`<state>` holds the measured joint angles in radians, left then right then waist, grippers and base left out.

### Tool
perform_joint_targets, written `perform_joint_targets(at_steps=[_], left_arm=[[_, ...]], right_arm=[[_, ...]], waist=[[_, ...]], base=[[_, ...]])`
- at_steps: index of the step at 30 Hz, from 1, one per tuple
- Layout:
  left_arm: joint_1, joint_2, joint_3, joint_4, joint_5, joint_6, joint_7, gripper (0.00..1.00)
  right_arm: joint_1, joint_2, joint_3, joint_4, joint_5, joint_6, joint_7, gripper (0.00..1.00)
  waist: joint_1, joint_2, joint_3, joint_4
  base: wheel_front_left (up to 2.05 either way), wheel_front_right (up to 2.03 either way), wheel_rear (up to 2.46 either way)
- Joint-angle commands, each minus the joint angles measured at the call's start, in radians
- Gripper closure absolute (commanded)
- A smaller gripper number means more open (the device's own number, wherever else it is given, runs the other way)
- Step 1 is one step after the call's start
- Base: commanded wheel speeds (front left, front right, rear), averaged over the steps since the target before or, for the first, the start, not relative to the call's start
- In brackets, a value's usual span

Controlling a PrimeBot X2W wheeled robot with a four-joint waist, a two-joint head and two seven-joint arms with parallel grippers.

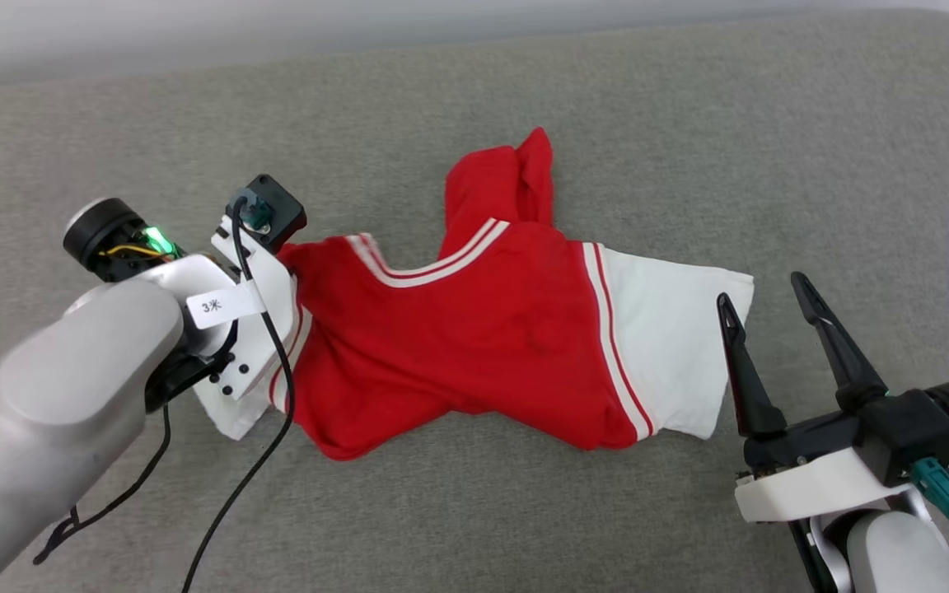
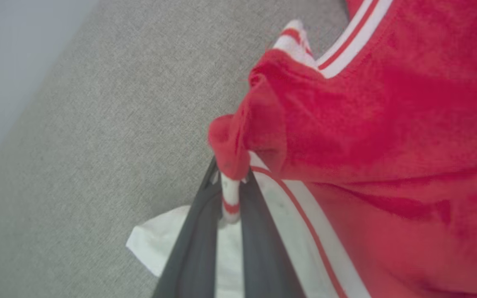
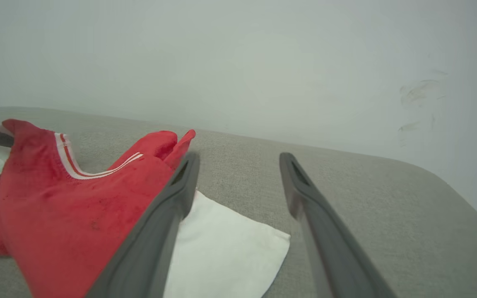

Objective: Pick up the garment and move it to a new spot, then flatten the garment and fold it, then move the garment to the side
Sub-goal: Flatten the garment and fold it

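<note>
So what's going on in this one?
A two-armed robot is working on a red jersey shirt lying rumpled on a grey padded surface. The left gripper is shut on the shirt's striped trim by one shoulder. The right gripper is open beside the opposite white sleeve, holding nothing. The shirt is not yet flattened or folded.

Head camera overlooks the whole shirt [image 1: 474,346] from above; left wrist camera very near it, right wrist low beside it.

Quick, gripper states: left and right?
Left gripper: shut, pinching an edge of the garment.
Right gripper: open, holding nothing.
</note>
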<state>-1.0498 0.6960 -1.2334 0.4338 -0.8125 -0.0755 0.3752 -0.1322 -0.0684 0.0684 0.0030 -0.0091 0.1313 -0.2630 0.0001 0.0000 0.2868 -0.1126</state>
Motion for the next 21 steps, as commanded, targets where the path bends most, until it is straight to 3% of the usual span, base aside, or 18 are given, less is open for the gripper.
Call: perform_joint_targets(at_steps=[1, 10, 11, 12, 15, 21], left_arm=[[0.009, -0.008, -0.001, 0.019, 0.004, -0.003, -0.011, 1.00], [0.071, -0.109, -0.019, 0.256, -0.025, -0.044, -0.098, 1.00], [0.070, -0.111, -0.014, 0.266, -0.020, -0.045, -0.133, 0.27], [0.066, -0.112, -0.007, 0.273, -0.014, -0.046, -0.176, 0.00], [0.073, -0.110, 0.031, 0.277, -0.013, -0.025, -0.309, 0.00], [0.147, -0.078, 0.120, 0.180, -0.045, 0.095, -0.527, 0.00]], right_arm=[[-0.015, 0.001, -0.001, -0.001, -0.006, -0.001, -0.003, 0.00], [-0.017, 0.003, -0.006, 0.006, -0.014, -0.001, -0.002, 0.00], [-0.016, 0.004, -0.004, 0.007, -0.013, -0.001, -0.003, 0.00], [-0.013, 0.004, -0.005, 0.008, -0.012, -0.001, -0.003, 0.00], [0.000, -0.005, -0.016, 0.007, -0.010, -0.001, -0.003, 0.00], [0.003, -0.058, -0.084, -0.017, -0.001, -0.001, -0.002, 0.00]], waist=[[-0.0001, 0.0000, 0.018, -0.018], [-0.0001, 0.0000, 0.020, -0.035], [-0.0001, 0.0000, 0.015, -0.034], [-0.0001, 0.0000, 0.008, -0.032], [-0.0001, 0.0000, -0.020, -0.021], [-0.0001, 0.0000, -0.083, 0.023]], base=[[0.00, 0.00, 0.00], [0.00, 0.00, 0.00], [0.00, 0.00, 0.00], [0.00, 0.00, 0.00], [0.00, 0.00, 0.00], [0.00, 0.00, 0.00]])
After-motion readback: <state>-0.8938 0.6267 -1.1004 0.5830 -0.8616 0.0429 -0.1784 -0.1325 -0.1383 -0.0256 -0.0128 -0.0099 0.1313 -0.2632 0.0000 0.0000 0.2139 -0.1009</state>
